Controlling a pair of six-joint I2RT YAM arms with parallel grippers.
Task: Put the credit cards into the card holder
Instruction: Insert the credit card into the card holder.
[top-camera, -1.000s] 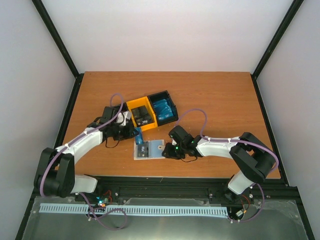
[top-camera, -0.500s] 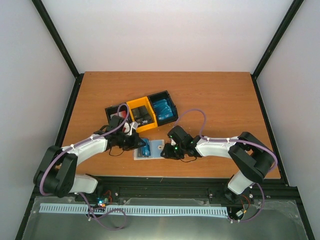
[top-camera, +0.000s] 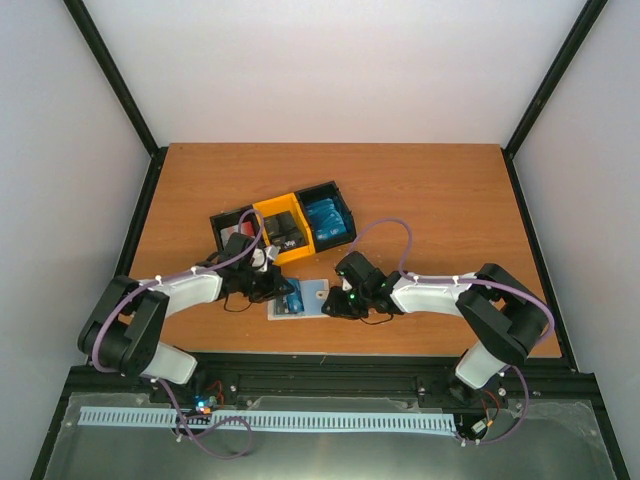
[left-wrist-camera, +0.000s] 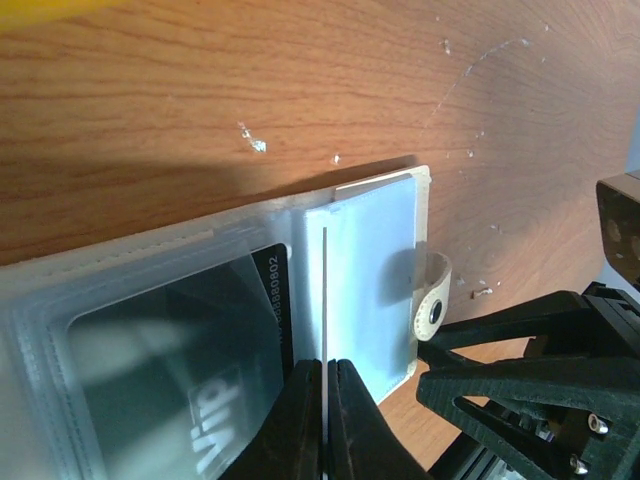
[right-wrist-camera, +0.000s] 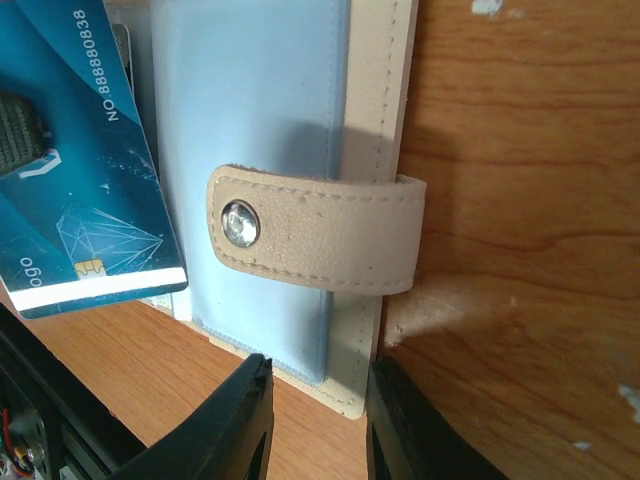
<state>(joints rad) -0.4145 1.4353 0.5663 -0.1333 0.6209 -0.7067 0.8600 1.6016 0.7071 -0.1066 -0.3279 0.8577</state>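
The card holder (top-camera: 305, 297) lies open on the table, pale blue inside (right-wrist-camera: 260, 110), with its snap tab (right-wrist-camera: 320, 240) folded over the right half. My left gripper (left-wrist-camera: 325, 368) is shut on a blue credit card (right-wrist-camera: 80, 170), seen edge-on (left-wrist-camera: 325, 290) over the holder's right pocket (left-wrist-camera: 370, 270). A black card (left-wrist-camera: 180, 380) sits in the left clear pocket. My right gripper (right-wrist-camera: 318, 375) is open, its fingers (right-wrist-camera: 240, 420) either side of the holder's near corner. More cards lie in the tray (top-camera: 286, 225).
A black-and-yellow three-compartment tray (top-camera: 330, 190) stands just behind the holder, with black and blue card stacks in it. The right gripper's black fingers (left-wrist-camera: 520, 370) sit close to the left gripper, beside the snap tab. The table's near edge is just below both grippers.
My left gripper has carried the blue card from near the tray rightwards and towards me, over the open holder. The right arm has stayed at the holder's corner.
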